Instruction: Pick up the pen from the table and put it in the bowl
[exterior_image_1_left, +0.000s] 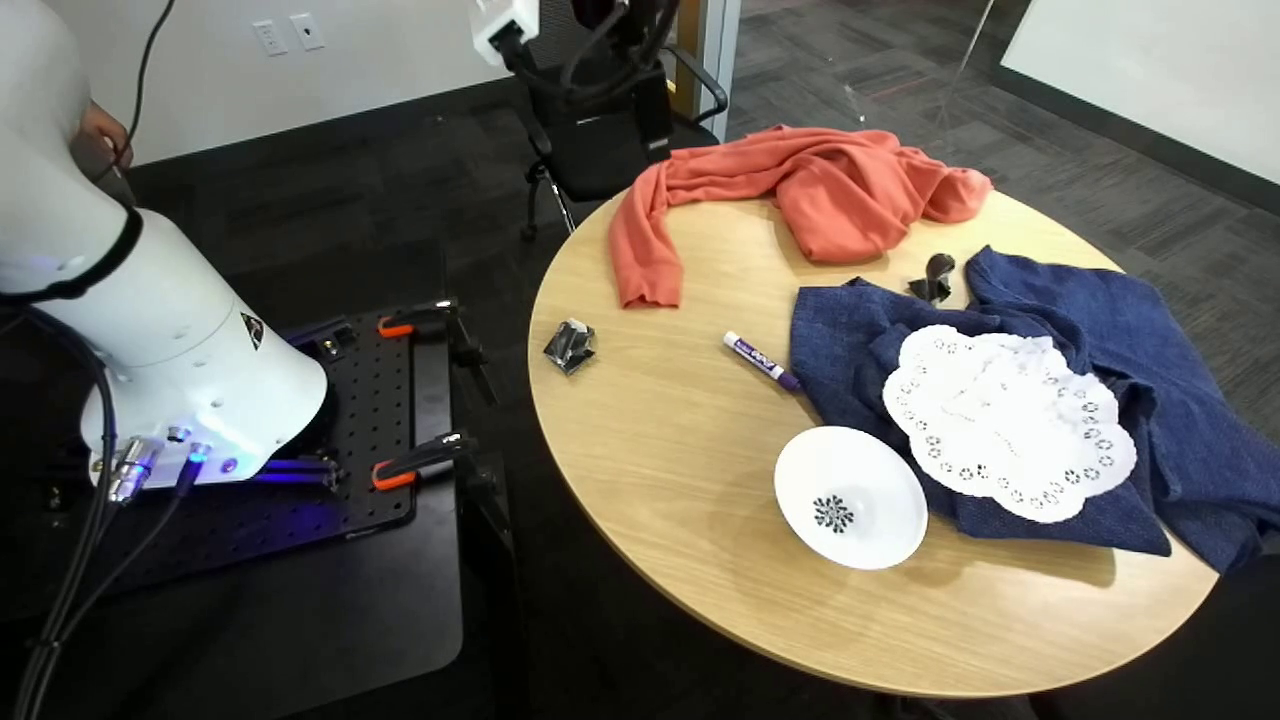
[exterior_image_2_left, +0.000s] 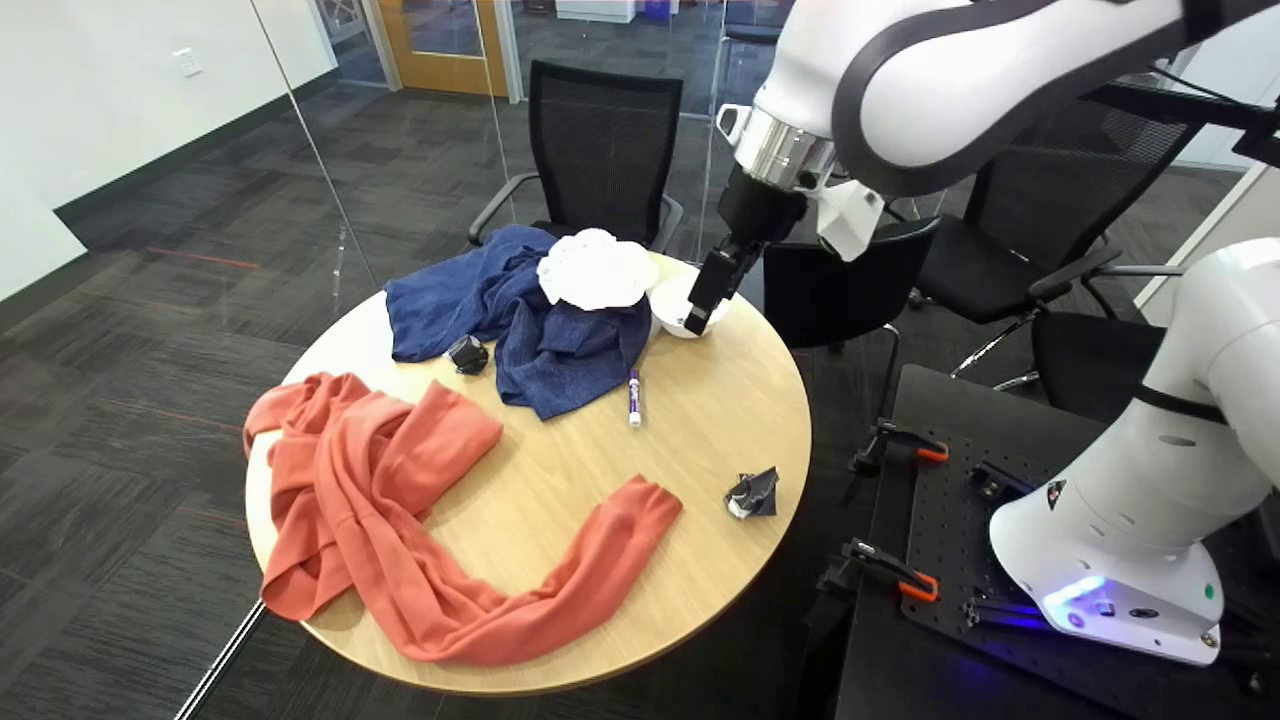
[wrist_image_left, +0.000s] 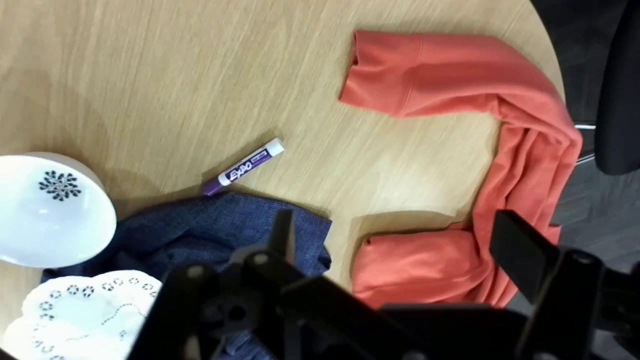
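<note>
"One bowl (exterior_image_1_left: 865, 485), white and shallow, a dark floral mark at the centre of its interior. What adjoins it?"

"Denim (exterior_image_1_left: 850, 345), just beside the bowl, bearing a lace doily (exterior_image_1_left: 1010, 420). Whether bowl and denim touch cannot be told."

"Edges and open room?"

"Between the bowl and the rim of the table (exterior_image_1_left: 660, 430) runs a strip of bare surface. It widens, away from the denim, into open tabletop reaching as far as a red sweater (exterior_image_1_left: 840, 195), well apart from the bowl. A black-and-white lump (exterior_image_1_left: 570, 346) sits near the rim, likewise well apart; a black lump (exterior_image_2_left: 467, 354) lies on the far side of the denim from the bowl."

"And the pen (wrist_image_left: 242, 167)?"

"Flat on the table, near the bowl but outside it. The purple end, nearer the bowl, lies right at the denim's edge; the white end points away from the bowl, toward the sweater's cuff. The long axis, carried on past the purple end, runs roughly toward the bowl's denim side."

"State of the gripper (wrist_image_left: 395, 232)?"

"Spread: in the wrist view its two sides stand well apart, sweater and table showing between them. In an exterior view it crosses in front of the bowl; it is well above the table."
</note>
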